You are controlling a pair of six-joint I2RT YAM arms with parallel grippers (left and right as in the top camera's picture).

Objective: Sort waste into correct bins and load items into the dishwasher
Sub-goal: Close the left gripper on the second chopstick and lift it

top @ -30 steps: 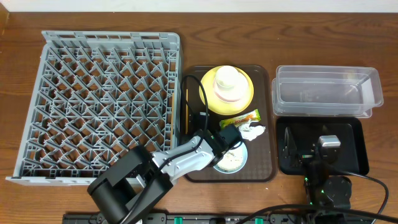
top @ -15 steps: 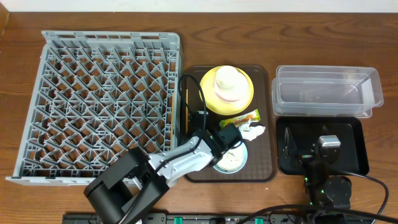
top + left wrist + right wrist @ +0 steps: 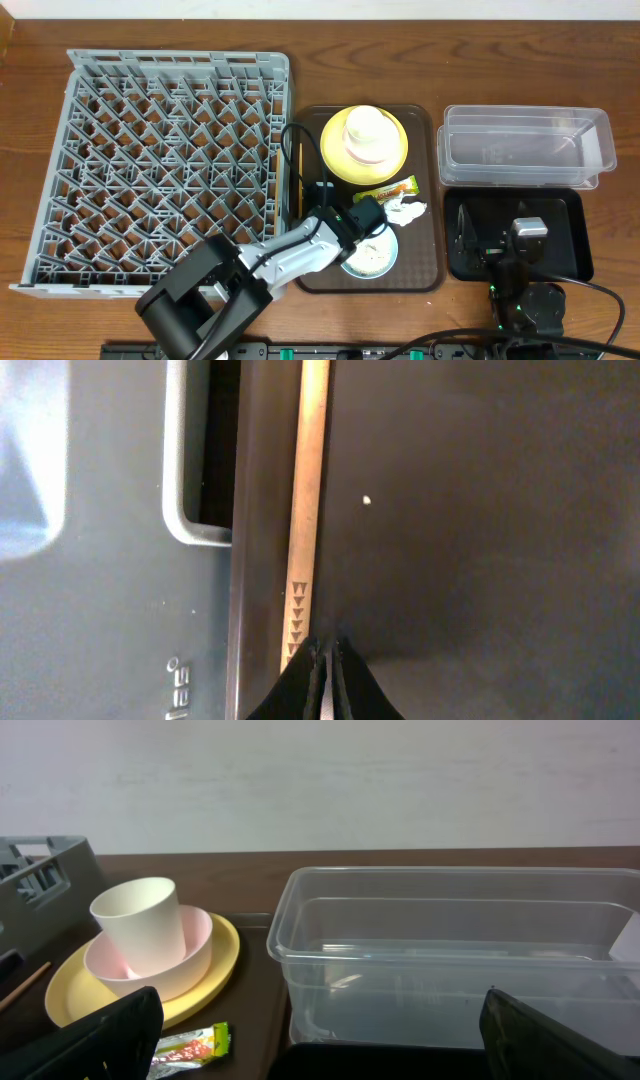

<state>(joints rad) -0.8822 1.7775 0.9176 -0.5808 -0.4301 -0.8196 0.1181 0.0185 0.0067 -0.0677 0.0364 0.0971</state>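
My left gripper point(image 3: 312, 222) is shut, its tips point(image 3: 323, 647) low on the brown serving tray point(image 3: 425, 270), right beside a wooden chopstick point(image 3: 305, 510) that lies along the tray's left rim point(image 3: 296, 165). The yellow plate point(image 3: 395, 155) holds a pinkish-white bowl point(image 3: 190, 960) with a white cup point(image 3: 365, 125) in it. The snack wrapper point(image 3: 385, 192), the tissue point(image 3: 405, 211) and a light blue bowl point(image 3: 352, 268) with beige scraps point(image 3: 372, 257) lie near the arm. My right gripper point(image 3: 528, 232) is open and empty point(image 3: 320, 1040) over the black tray point(image 3: 575, 255).
The grey dish rack point(image 3: 170, 58) fills the left side and stands close to the serving tray's left rim. The clear tub point(image 3: 525, 112) stands behind the black tray. A black cable point(image 3: 292, 150) loops over the tray's left edge.
My left arm has edged slightly toward the serving tray's left rim and its cable loop shifted a little left. The right arm has not moved.
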